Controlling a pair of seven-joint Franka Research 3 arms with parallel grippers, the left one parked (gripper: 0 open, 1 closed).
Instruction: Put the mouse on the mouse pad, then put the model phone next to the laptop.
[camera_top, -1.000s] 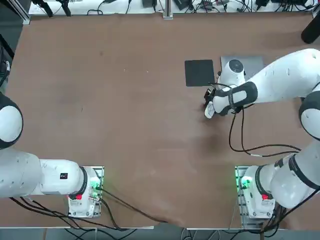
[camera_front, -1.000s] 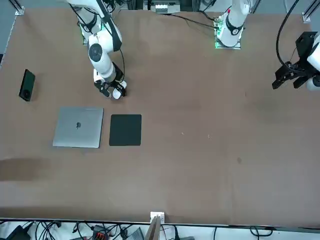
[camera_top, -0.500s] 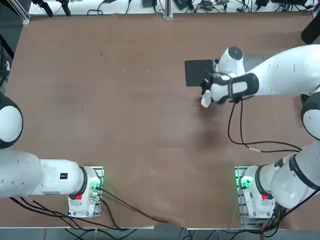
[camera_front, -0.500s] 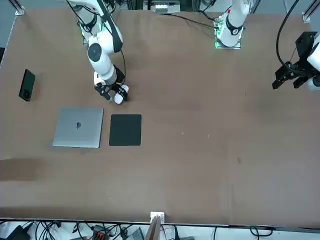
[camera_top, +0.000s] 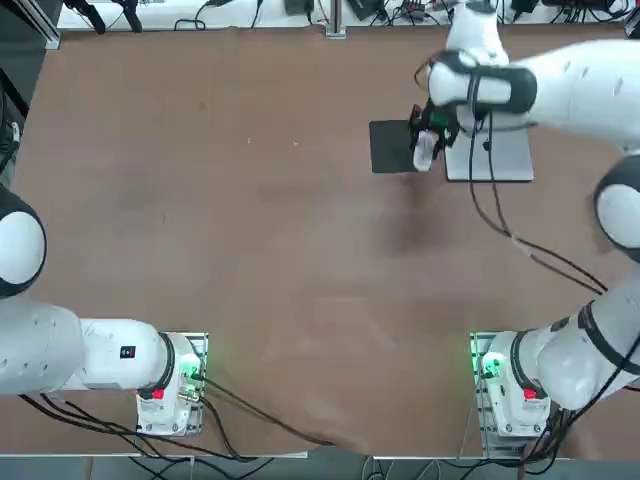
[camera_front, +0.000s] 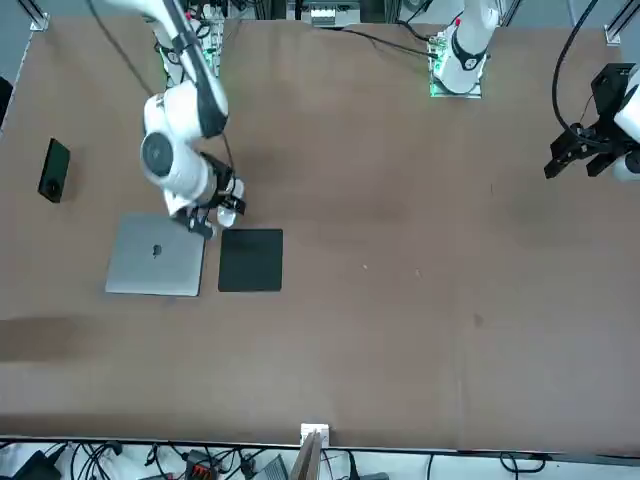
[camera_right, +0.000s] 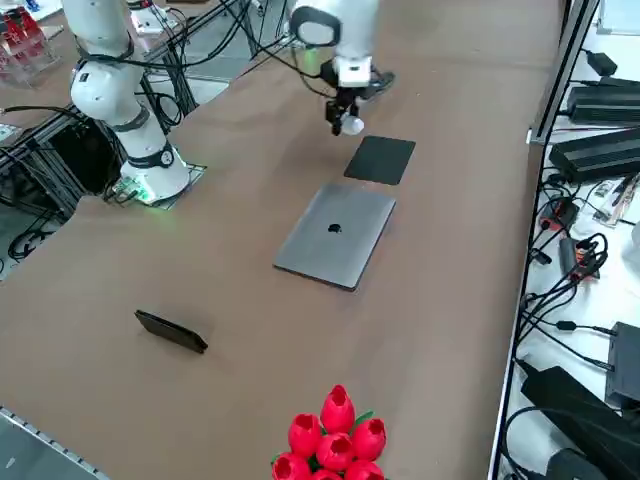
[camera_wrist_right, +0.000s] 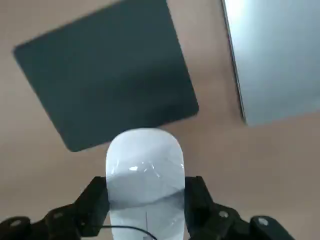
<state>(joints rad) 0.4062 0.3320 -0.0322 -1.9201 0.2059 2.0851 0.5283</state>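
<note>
i have the mouse (camera_wrist_right: 145, 175) clamped between my two fingers (camera_wrist_right: 95, 200), one pad on each long side, carried in the air in my right gripper (camera_top: 424, 152); the mouse pad (camera_wrist_right: 107, 70) lies below and just ahead of my fingertips, flat on the table, and the laptop (camera_wrist_right: 275, 55) sits beside the pad off to one side of my hand, lid shut; the model phone (camera_right: 171, 331) lies well apart from me on the laptop's far side, untouched, so that step waits; judged from here, i am not yet over the middle of the pad, only about its near edge; to do this well i should carry on until the mouse hangs over the pad's centre, then sink straight down until its underside meets the mat before i let go, since a glossy shell dropped from a height could skid off the matte surface; i should also keep clear of the laptop's edge on the way; my arm is stretched far out over the table, wrist bent so that my fingers point down at the pad.
</note>
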